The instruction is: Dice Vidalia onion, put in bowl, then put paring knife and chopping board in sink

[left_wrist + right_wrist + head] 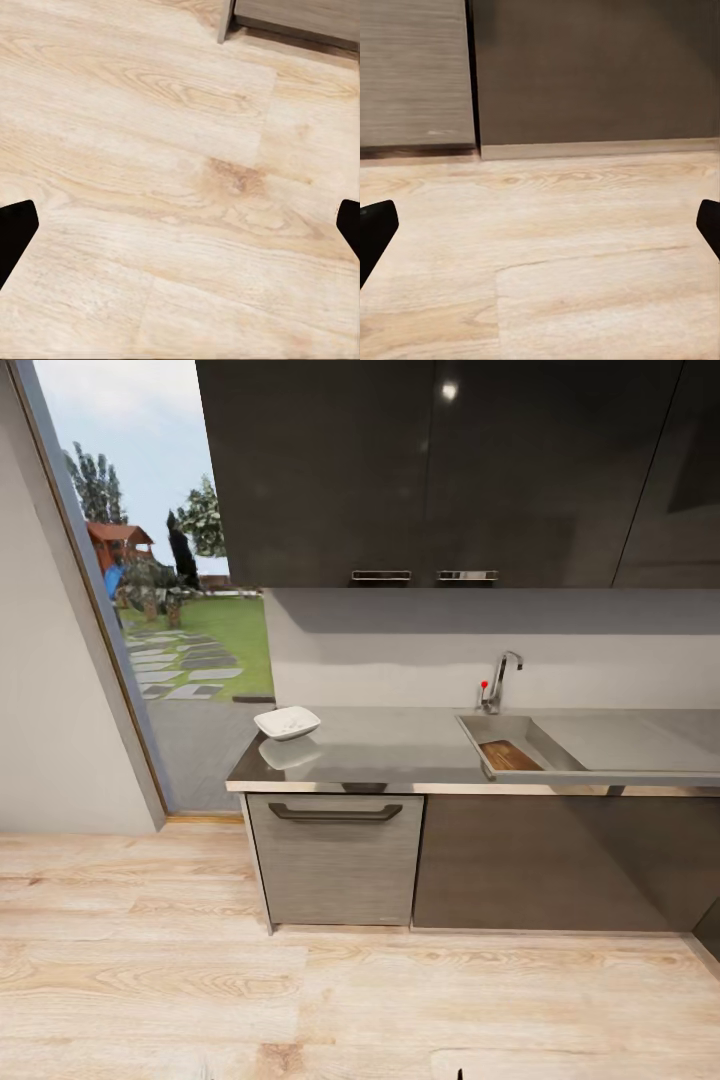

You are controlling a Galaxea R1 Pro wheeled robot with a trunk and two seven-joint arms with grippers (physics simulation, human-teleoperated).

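Both tools, left (180, 225) and right (540, 225), gape wide, holding nothing, over wood floor (150, 980). Bowl (287, 722) sits mid-left on the tabletop (400, 750); chopping board (510, 756) lies in the sink (540, 740).

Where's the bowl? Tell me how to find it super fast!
Look at the long shiny grey countertop under the dark wall cupboards. Go to its left end, near the big window onto the garden, far from the sink and its tap. The bowl sits there on its own: white, glossy, with a squarish rim and rounded corners, nothing else standing beside it.
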